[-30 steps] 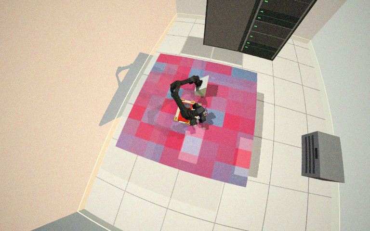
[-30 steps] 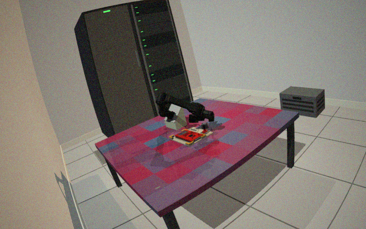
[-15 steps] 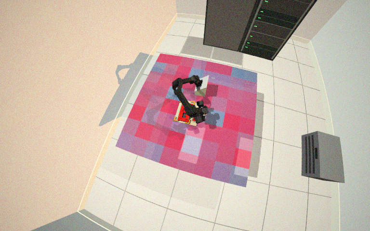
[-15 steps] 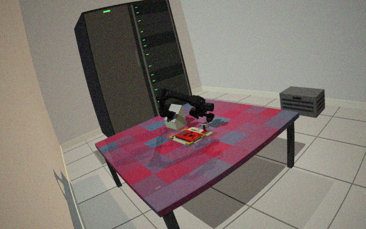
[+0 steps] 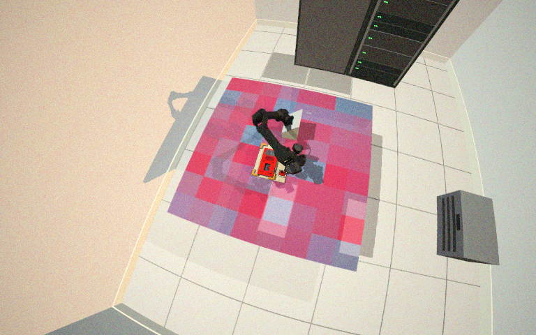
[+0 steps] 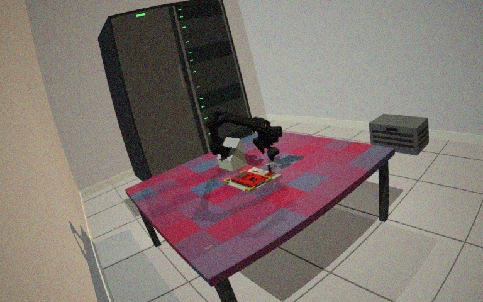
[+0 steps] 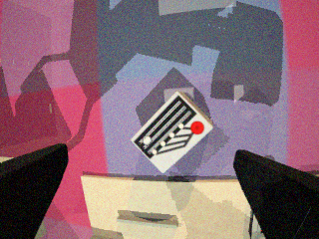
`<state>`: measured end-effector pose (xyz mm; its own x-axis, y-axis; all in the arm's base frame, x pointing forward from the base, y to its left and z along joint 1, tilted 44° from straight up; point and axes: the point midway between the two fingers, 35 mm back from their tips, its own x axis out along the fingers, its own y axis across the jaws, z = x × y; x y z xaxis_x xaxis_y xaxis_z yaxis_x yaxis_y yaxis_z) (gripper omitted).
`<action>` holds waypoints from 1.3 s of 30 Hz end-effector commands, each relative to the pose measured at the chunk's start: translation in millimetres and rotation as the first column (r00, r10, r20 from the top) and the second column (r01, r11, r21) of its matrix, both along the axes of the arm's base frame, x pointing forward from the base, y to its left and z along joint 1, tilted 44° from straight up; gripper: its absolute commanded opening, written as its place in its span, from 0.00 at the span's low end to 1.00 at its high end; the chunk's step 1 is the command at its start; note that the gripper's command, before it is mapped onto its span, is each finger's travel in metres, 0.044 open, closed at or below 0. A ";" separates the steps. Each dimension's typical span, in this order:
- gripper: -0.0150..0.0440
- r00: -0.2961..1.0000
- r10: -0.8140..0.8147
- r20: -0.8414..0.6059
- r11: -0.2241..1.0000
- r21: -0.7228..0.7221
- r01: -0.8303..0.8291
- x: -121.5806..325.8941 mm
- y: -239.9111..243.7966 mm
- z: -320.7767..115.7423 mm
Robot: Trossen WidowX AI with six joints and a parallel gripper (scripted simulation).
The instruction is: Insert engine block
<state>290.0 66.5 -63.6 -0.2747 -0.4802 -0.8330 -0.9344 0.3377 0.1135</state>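
Observation:
The engine block (image 6: pixel 270 165) (image 7: pixel 171 131) is a small pale block with black stripes and a red dot on its upturned face. It sits just past the edge of the pale tray (image 7: pixel 209 199) (image 5: pixel 257 162), turned at a slant in the wrist view. My gripper (image 7: pixel 153 156) (image 6: pixel 268 155) is open and empty above it, with the fingers wide apart and clear of the block. The red car body (image 5: pixel 263 172) (image 6: pixel 245 178) lies in the tray, with a dark opening showing. The rib and the slot side cannot be made out. In the top view the arm hides the block.
A small red part (image 5: pixel 282 172) (image 6: pixel 271 172) stands at the tray's side near the gripper. A pale house-shaped object (image 5: pixel 291 132) (image 6: pixel 232 162) stands on the patchwork table (image 5: pixel 276 209) (image 6: pixel 227 220) by the arm's base. The arm's shadow crosses the table around the block.

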 end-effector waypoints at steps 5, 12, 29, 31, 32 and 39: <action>1.00 0.971 -0.116 0.208 0.981 -0.132 0.145 -1.6 8.0 6.2; 1.00 0.897 -0.183 0.403 0.943 -0.185 0.276 -2.7 16.3 11.7; 1.00 0.761 -0.230 0.606 0.895 -0.175 0.410 -8.9 30.0 14.7; 1.00 0.761 -0.230 0.606 0.895 -0.175 0.410 -10.3 29.2 11.5; 1.00 0.761 -0.230 0.606 0.895 -0.175 0.410 -9.9 23.4 5.2; 1.00 0.761 -0.229 0.607 0.895 -0.176 0.410 -10.0 6.7 -11.8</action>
<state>280.2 76.2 -71.0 0.0080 -0.6834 -0.7300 -0.6246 0.5667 -0.5373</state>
